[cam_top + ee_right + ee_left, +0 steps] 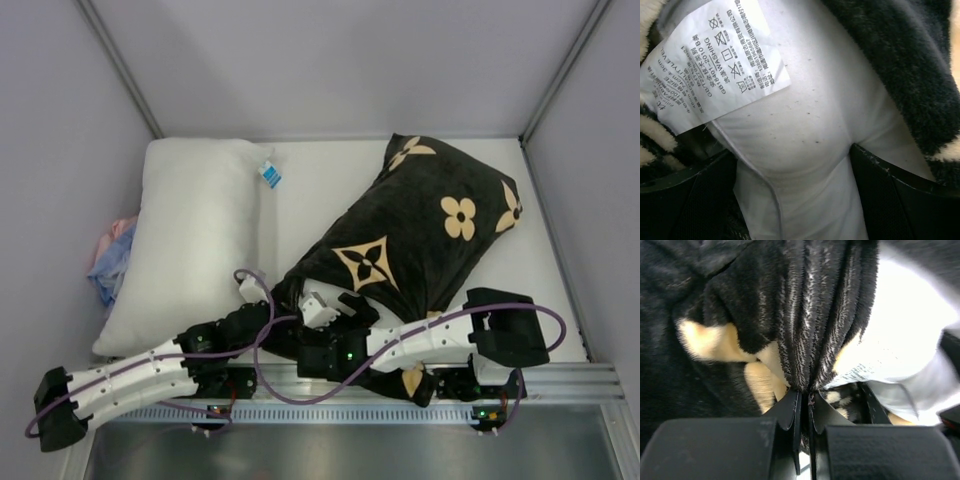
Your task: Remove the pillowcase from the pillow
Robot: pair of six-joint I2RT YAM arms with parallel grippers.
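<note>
Pillowcase: I see the black velvety pillowcase point(430, 230) with tan flower and star prints lying plump and slantwise on the white worktop point(310, 190). Its open mouth is the end nearest the arm bases.
Pillow: the pillow point(810, 130) sits inside the pillowcase. Only a white corner bulges out at the mouth, with black pile around it.
Care label: a white printed label point(715, 65) hangs off that corner, just beside the pillowcase's edge.
Left pincer: my left pincer point(803, 392) is clamped tight on a gathered fold of the pillowcase at the mouth. The black pile fans up from between the closed fingers.
Right pincer: my right pincer point(790, 165) stands spread wide at the pillowcase's mouth, straddling the exposed pillow corner. The white cloth touches both fingers point(900, 200). I cannot tell how hard they press.
Second pillow: a bare white pillow point(195, 240) lies to the left of the pillowcase, apart from it, with a blue-white tag point(268, 175) at its far corner on the pillowcase side.
Cloth bundle: a pink-blue cloth point(112, 258) pokes out beyond that bare pillow, on its side away from the pillowcase.
</note>
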